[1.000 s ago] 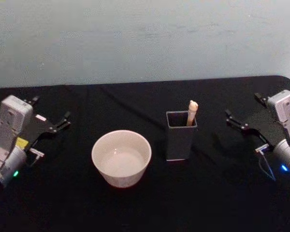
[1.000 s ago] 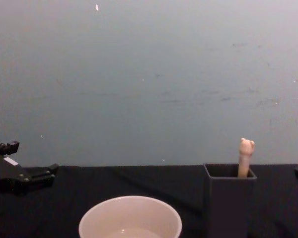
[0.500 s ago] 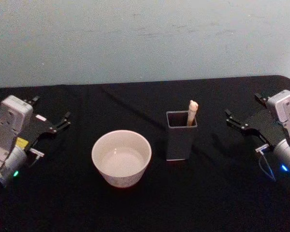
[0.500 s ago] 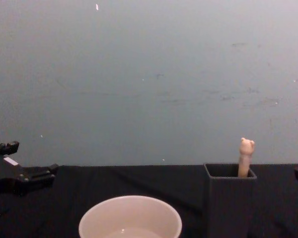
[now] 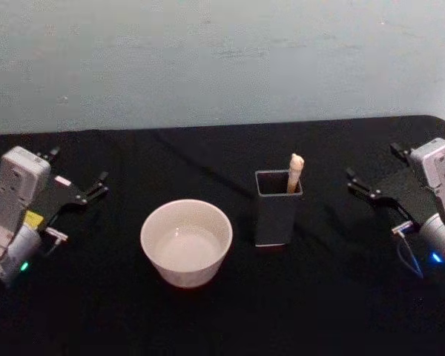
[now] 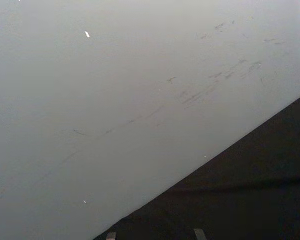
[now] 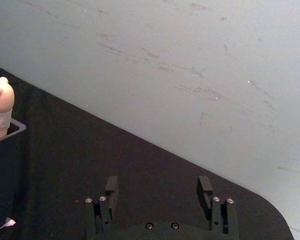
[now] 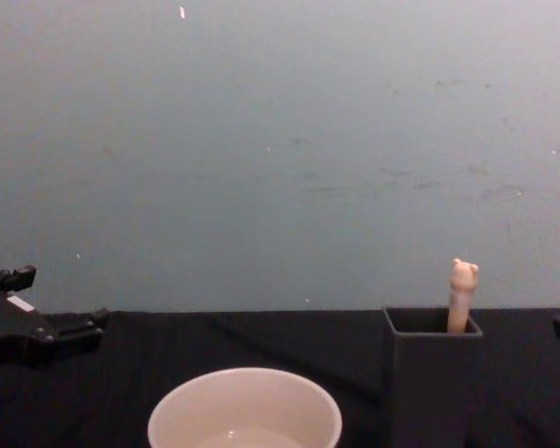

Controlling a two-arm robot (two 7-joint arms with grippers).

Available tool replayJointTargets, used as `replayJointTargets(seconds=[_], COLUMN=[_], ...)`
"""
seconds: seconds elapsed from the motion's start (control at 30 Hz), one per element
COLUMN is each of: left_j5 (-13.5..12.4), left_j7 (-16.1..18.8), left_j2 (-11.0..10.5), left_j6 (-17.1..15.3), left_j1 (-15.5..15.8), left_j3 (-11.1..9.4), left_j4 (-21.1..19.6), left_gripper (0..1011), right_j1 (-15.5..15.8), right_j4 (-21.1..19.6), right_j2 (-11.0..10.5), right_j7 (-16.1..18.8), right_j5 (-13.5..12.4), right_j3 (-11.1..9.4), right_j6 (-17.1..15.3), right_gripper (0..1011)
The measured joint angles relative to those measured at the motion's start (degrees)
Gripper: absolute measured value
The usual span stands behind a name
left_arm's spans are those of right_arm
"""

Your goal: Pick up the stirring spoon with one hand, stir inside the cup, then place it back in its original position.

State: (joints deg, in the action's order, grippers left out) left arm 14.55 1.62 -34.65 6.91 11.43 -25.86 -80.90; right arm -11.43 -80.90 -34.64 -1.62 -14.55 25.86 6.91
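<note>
The black bench point(image 5: 222, 319) carries the cream cup point(image 5: 186, 242) left of centre, with the dark grey square holder point(image 5: 276, 211) near it on the right. The left gripper point(image 5: 76, 167) and right gripper point(image 5: 372, 162) sit at opposite sides, both spread wide and empty. The stirring spoon point(image 5: 294, 172) stands in the holder, its beige tip poking above the rim.

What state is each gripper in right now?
Left gripper: open, holding nothing.
Right gripper: open, holding nothing.

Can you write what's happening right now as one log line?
spoon standing in holder | cup untouched | left hand open, parked | right hand open, parked
</note>
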Motion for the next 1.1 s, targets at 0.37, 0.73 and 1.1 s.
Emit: replayJointTargets(seconds=[0.37,0.73,1.1], left_j5=[0.0,0.0,0.0], left_j7=[0.0,0.0,0.0], left_j2=[0.0,0.0,0.0], left_j6=[0.0,0.0,0.0], left_j1=[0.0,0.0,0.0], left_j3=[0.0,0.0,0.0], left_j4=[0.0,0.0,0.0], left_gripper=[1001,1001,1001], right_j1=[0.0,0.0,0.0], right_j4=[0.0,0.0,0.0], right_j2=[0.0,0.0,0.0], right_j7=[0.0,0.0,0.0], right_j5=[0.0,0.0,0.0], right_j3=[0.0,0.0,0.0], right_j6=[0.0,0.0,0.0], right_gripper=[1002,1002,1002])
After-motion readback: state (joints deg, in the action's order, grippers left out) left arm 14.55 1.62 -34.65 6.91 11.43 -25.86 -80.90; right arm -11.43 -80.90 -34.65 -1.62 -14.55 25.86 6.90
